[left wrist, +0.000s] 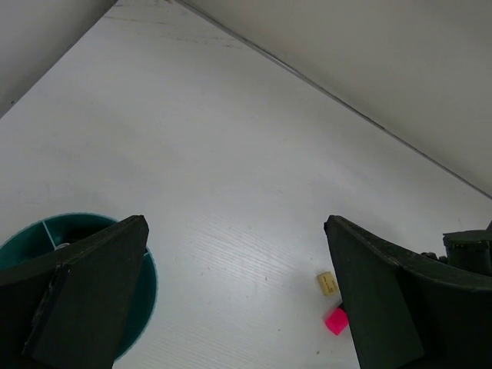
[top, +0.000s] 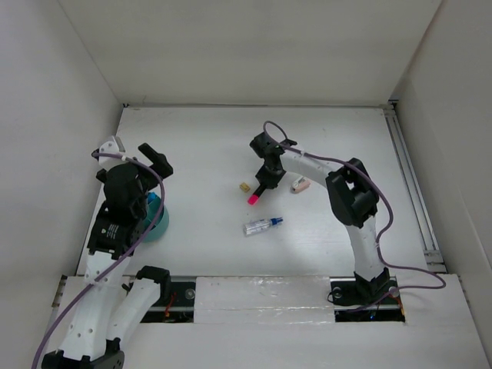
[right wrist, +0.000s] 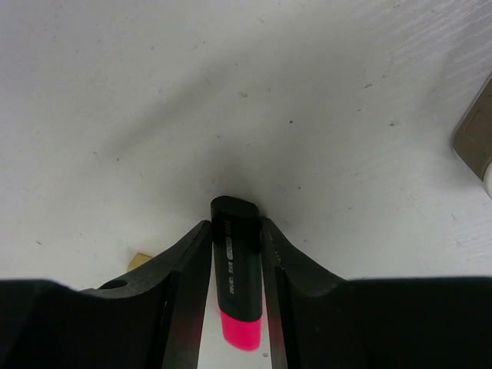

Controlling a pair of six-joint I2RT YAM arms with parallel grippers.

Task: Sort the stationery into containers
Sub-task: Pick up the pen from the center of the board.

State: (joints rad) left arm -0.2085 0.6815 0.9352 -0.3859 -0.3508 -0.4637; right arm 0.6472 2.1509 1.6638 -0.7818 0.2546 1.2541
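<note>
The right gripper (right wrist: 236, 231) pinches a black marker (right wrist: 237, 261) with a pink end between narrowed jaws at the middle of the table (top: 200, 146), a small tan block (top: 245, 186) just beside it. The left gripper (left wrist: 234, 231) stands wide and holds nothing, above the teal cup (left wrist: 46, 231) by the left edge. A blue-capped bottle (top: 261, 225) lies nearer the front edge.
</note>
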